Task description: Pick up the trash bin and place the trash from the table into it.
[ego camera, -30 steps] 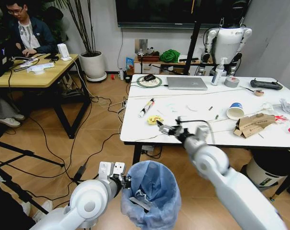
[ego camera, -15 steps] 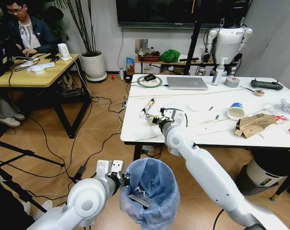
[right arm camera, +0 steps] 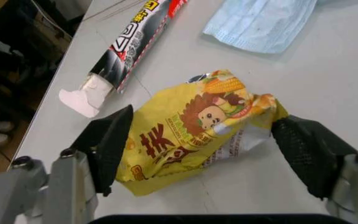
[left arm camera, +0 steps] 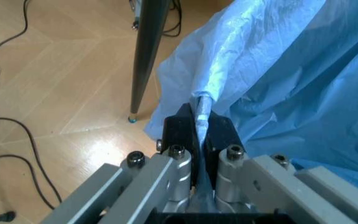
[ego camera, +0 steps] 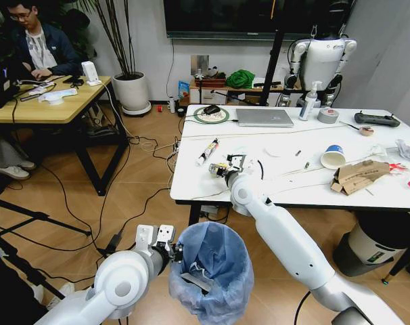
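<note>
The trash bin [ego camera: 213, 269], lined with a crinkled light-blue bag [left arm camera: 291, 70], is held up off the floor in front of the white table [ego camera: 191, 183]. My left gripper [ego camera: 172, 252] is shut on the bag at the bin's rim [left arm camera: 201, 122]. My right gripper [ego camera: 221, 168] reaches over the table's near left part. In the right wrist view it [right arm camera: 205, 135] is open, with one finger on each side of a yellow snack wrapper [right arm camera: 191, 126] that lies flat. More trash lies on the table: a black-and-red wrapper [ego camera: 207, 152], a blue-rimmed paper cup [ego camera: 333, 156], torn cardboard [ego camera: 357, 176] and crumpled paper [ego camera: 406, 150].
A grey laptop [ego camera: 264, 117], a tape roll [ego camera: 327, 115], a bottle [ego camera: 306, 101] and a black controller [ego camera: 376, 120] sit at the table's far side. A light-blue mask [right arm camera: 263, 21] lies beyond the wrapper. A black-and-white cylinder [ego camera: 374, 247] stands under the table's right end. Cables cross the floor.
My right arm has stretched forward and to the left over the table, bringing its gripper from near the front edge onto the yellow wrapper. The left gripper and the bin have barely moved.
</note>
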{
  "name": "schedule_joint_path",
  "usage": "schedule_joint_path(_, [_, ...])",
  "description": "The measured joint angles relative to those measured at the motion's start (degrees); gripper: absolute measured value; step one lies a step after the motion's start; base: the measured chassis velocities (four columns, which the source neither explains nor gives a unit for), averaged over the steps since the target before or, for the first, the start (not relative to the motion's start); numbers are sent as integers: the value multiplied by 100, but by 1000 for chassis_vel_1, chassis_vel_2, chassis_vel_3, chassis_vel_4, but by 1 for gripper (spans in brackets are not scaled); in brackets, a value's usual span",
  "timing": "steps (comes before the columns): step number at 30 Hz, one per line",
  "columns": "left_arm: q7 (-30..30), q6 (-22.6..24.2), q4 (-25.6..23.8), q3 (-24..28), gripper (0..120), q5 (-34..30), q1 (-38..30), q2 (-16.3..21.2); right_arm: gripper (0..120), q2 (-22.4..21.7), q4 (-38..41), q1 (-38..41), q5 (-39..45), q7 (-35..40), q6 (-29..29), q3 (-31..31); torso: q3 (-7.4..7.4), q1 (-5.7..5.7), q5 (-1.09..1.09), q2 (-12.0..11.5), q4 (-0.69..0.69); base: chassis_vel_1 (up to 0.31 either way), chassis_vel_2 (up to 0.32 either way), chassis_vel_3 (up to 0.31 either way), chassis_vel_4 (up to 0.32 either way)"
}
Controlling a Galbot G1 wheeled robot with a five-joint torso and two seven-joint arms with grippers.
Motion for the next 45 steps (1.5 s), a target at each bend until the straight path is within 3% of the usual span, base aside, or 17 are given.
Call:
schedule_joint_path(3, [50,0,-14,-3,0,39,7,4,60,-38,-11,-20,-141,-172,83,0,0,0,0,0,0,0,0,0,0])
schedule_joint_path(5, [60,0,-14,-2,0,57,12,4,57,-46,-11,-25,-154,-191,92,0,0,0,0,0,0,0,0,0,0])
schedule_joint_path(19, [105,0,42,-13,0,235,-16,-5,1,-58,-12,-67,-268,-342,195,9,0,0,0,0,0,0,0,0,0])
schedule_joint_path(22, [113,0,64,-11,0,316,-29,-2,0,-79,73,-77,-213,-349,208,45,0,0,1,0,1,0,0,0,0])
schedule_joint_path(29, [75,0,215,-17,0,238,-145,-90,0,-497,1132,-345,144,-1097,162,269,0,0,0,0,-1,0,0,0,0])
schedule_joint_path(36, [7,0,294,-42,0,111,-226,-154,0,-1474,2562,-1249,451,-2310,130,261,0,0,1,0,-1,0,0,0,0])
schedule_joint_path(38, [-58,0,303,-66,0,-1,-261,-176,0,-1873,3045,-1754,292,-2900,68,307,-1,0,2,0,-1,0,0,0,0])
schedule_joint_path(45, [-102,0,308,-77,0,-68,-298,-209,0,-2509,3732,-2588,-426,-3816,-120,460,-1,0,1,0,0,0,0,0,0])
